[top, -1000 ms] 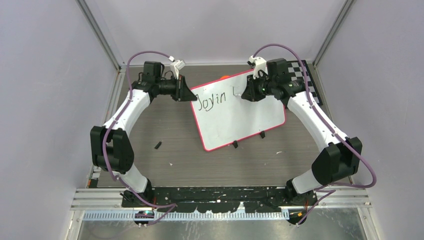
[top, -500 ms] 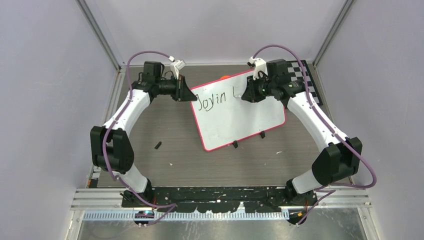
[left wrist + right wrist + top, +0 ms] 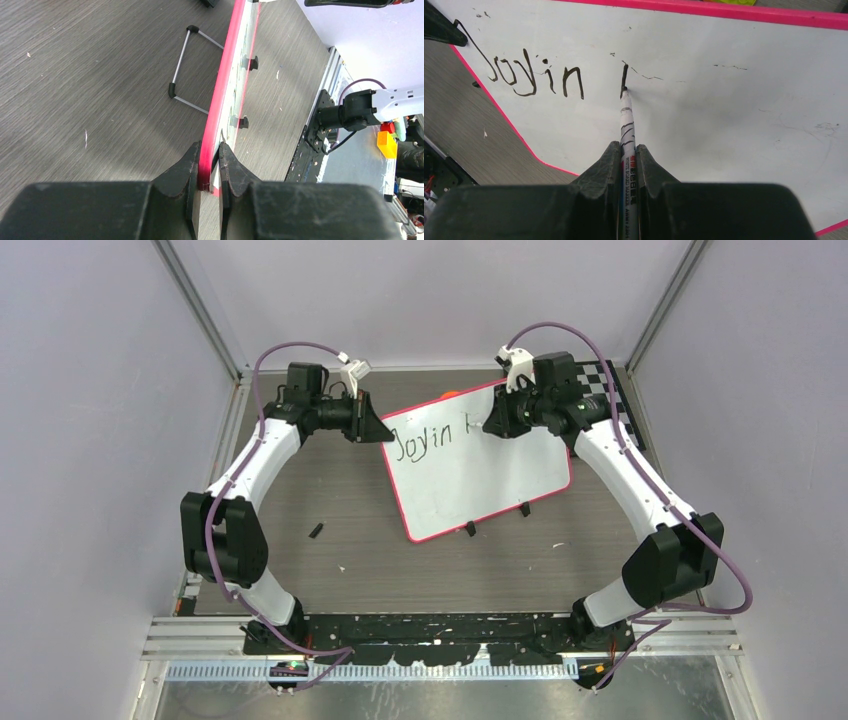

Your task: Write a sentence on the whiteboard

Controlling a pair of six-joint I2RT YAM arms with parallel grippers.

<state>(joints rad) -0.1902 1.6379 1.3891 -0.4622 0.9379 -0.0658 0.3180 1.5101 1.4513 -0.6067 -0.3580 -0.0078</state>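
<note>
Since a second ago my right pincer (image 3: 626, 152) has edged up the board, retracing the stroke after "Joyin". Large flat white pink-rimmed whiteboard (image 3: 480, 480), tilted on the grey wood table (image 3: 350, 540), seems stiff, light and slippery. My left pincer (image 3: 209, 167) nips its rim, nearly closed. The right one clamps the thin white marker (image 3: 626, 117), tip touching the board. In the dark handwritten sentence (image 3: 536, 77), the newest letter is unreadable.

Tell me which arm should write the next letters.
Right. The right gripper holds the marker, tip on the whiteboard just after "Joyin". The left gripper clamps the whiteboard's rim, steadying it.
</note>
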